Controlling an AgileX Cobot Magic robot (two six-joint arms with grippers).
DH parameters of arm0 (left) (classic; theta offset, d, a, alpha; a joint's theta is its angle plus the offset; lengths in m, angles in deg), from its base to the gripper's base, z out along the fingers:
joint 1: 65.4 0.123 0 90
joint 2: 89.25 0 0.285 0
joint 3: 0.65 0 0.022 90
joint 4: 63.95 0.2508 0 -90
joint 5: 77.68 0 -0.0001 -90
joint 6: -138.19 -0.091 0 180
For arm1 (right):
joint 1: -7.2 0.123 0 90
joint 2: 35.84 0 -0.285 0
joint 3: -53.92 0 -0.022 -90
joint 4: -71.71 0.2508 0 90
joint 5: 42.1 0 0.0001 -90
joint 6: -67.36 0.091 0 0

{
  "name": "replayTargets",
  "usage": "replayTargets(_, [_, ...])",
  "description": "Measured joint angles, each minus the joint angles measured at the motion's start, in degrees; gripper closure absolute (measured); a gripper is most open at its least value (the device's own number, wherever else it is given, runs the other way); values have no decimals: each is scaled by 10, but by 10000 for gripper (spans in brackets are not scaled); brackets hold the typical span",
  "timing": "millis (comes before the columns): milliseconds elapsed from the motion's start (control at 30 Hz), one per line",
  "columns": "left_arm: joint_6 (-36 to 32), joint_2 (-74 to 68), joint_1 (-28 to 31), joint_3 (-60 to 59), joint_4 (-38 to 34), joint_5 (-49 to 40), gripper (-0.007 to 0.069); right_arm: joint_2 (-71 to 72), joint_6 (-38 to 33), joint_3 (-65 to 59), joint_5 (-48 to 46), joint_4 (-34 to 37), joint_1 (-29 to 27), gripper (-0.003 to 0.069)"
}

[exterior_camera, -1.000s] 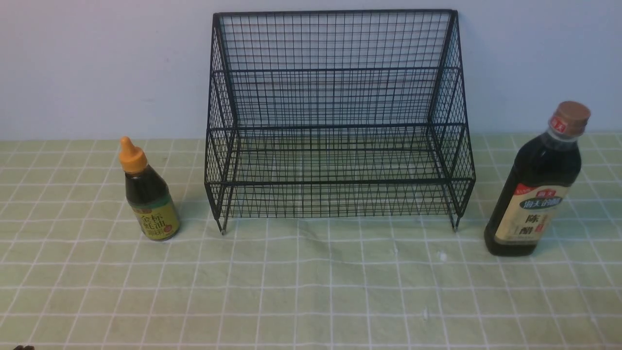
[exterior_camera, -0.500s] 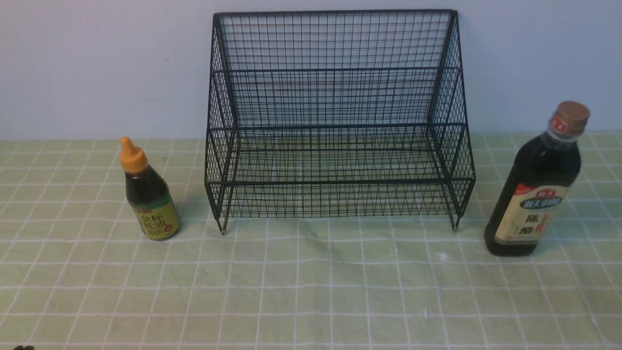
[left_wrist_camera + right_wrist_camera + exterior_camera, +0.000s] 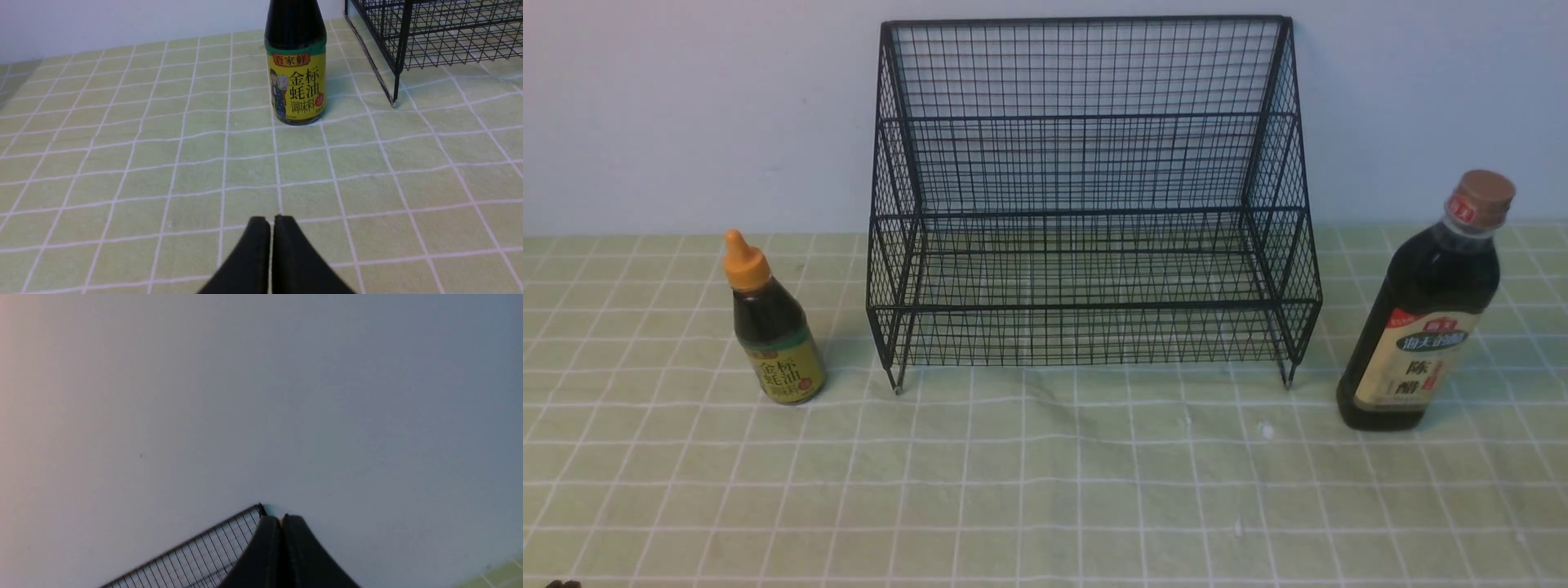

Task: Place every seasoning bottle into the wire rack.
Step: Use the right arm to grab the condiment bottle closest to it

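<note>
The black wire rack [image 3: 1086, 204] stands empty at the back middle of the table, against the wall. The short bottle [image 3: 772, 327] with orange pointed cap and yellow-green label stands upright left of the rack; it also shows in the left wrist view [image 3: 296, 69]. The tall bottle [image 3: 1425, 310] with tan cap and cream label stands upright right of the rack. My left gripper [image 3: 271, 220] is shut and empty, low over the cloth, well short of the short bottle. My right gripper [image 3: 282, 518] is shut and empty, aimed at the wall past the rack's top corner [image 3: 212, 547].
A green checked cloth [image 3: 1045, 490] covers the table. A pale wall [image 3: 686, 106] rises right behind the rack. A rack foot [image 3: 393, 102] stands next to the short bottle. A dark bit of the left arm [image 3: 560, 583] shows at the front left edge.
</note>
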Motion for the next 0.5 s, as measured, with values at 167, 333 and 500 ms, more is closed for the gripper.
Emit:
replayTargets(167, [0,0,0,0,0,0,631,-2,9,76,6,-3,0,673])
replayTargets(333, [0,0,0,0,0,0,631,-75,4,261,-213,-47,0,673])
replayTargets(500, [0,0,0,0,0,0,631,-245,-96,475,-542,-43,0,673])
